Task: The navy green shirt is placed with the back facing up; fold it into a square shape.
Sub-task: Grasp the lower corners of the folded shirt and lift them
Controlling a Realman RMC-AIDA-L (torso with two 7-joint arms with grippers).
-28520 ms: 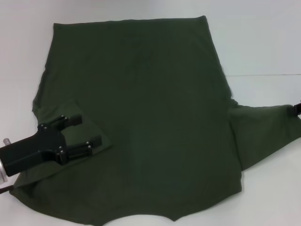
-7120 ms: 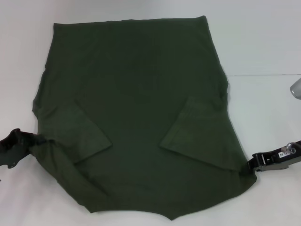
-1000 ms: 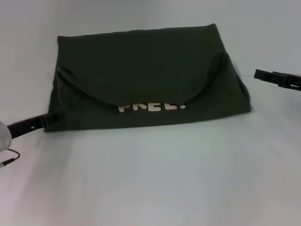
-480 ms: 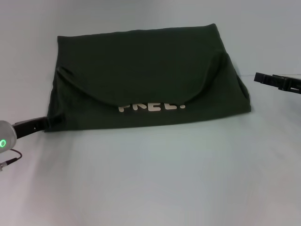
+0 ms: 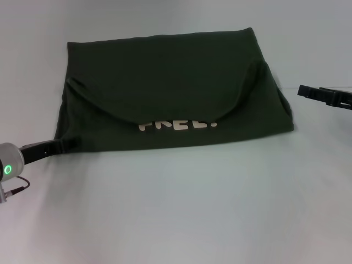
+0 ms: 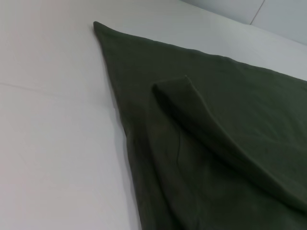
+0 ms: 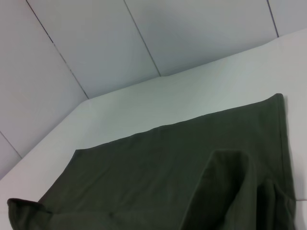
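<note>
The navy green shirt (image 5: 165, 82) lies folded in half on the white table, and its upper layer ends in a curved edge. White letters (image 5: 179, 124) show below that edge. My left gripper (image 5: 65, 144) is low on the table, touching the shirt's near left corner. My right gripper (image 5: 301, 89) hovers a short way off the shirt's right edge, apart from it. The left wrist view shows the shirt's (image 6: 216, 120) layered left side. The right wrist view shows its (image 7: 168, 167) top surface and a raised fold.
The white table (image 5: 192, 209) stretches wide in front of the shirt. A seam in the table (image 5: 344, 87) runs behind my right gripper. Grey wall panels (image 7: 96, 48) stand beyond the table's far edge.
Since 7 s ago the flat shirt has been folded in half. Over the last second my left gripper shifted slightly at the near left corner. The right gripper barely moved.
</note>
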